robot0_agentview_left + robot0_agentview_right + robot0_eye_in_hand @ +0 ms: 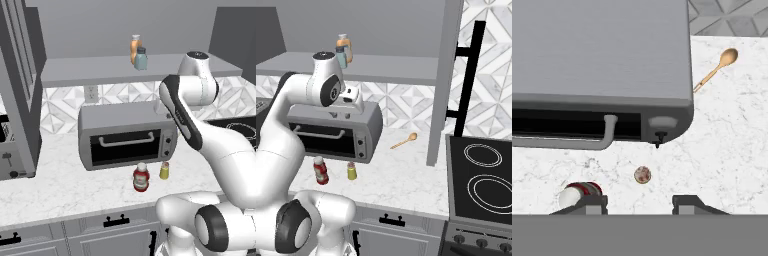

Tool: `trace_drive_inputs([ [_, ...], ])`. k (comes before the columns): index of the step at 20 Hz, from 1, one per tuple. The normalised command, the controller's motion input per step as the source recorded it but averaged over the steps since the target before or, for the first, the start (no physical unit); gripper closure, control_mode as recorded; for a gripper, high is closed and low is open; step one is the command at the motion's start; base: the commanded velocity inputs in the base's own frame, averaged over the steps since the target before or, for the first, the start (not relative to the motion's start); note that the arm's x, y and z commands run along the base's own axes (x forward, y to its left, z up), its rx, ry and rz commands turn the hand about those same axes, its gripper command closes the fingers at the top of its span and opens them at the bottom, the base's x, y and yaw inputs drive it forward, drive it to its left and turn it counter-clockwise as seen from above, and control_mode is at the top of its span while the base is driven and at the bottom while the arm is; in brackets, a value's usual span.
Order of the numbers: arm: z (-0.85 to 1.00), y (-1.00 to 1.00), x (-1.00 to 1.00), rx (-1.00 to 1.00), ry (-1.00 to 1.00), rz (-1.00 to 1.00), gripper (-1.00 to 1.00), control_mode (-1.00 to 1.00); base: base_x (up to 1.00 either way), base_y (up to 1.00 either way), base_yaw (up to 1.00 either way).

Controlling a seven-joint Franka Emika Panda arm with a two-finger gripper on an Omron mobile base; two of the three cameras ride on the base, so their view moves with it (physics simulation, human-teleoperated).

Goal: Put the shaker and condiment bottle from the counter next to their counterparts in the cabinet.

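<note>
From my remote station I see the end effector (pixel 639 205) poised high above the worktop (pixel 60 187), looking straight down in front of the toaster oven (pixel 127 134); its fingers are spread wide and pinch nothing, and in the hand view the two tips appear apart. The yellow shaker (pixel 164 170) stands upright on the marble just in front of the oven's knob end, and in the hand view its speckled grey cap (pixel 642 174) lies almost directly ahead of the gap between the tips. The red condiment bottle (pixel 141 177) stands upright just beside the shaker, nearer the oven's door handle; its white cap (pixel 572 196) sits partly behind one tip. Both long axes are vertical, in line with the hand's line of sight, so I judge a straight descent would reach the bottle first. The two containers stand near each other but not touching, so room for the fingers on the bottle side is tight, and the oven front bounds the far side. The marble towards the wooden spoon (pixel 404 141) is open. Overhead, the cabinet (pixel 90 70) carries the orange bottle (pixel 135 47) and the teal-grey shaker (pixel 141 59) close together, with bare shelf on either side.
</note>
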Motion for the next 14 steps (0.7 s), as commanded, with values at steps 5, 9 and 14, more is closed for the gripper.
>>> trace_drive_inputs([
  [5,0.00,0.00,-0.28,0.00,-0.07,0.00,-1.00,-1.00,0.00,0.00,0.00],
  [9,-0.06,-0.02,-0.40,0.00,-0.08,0.00,-1.00,-1.00,0.00,0.00,0.00],
  [14,-0.05,-0.01,-0.53,0.00,-0.13,0.00,-1.00,-1.00,0.00,0.00,0.00],
])
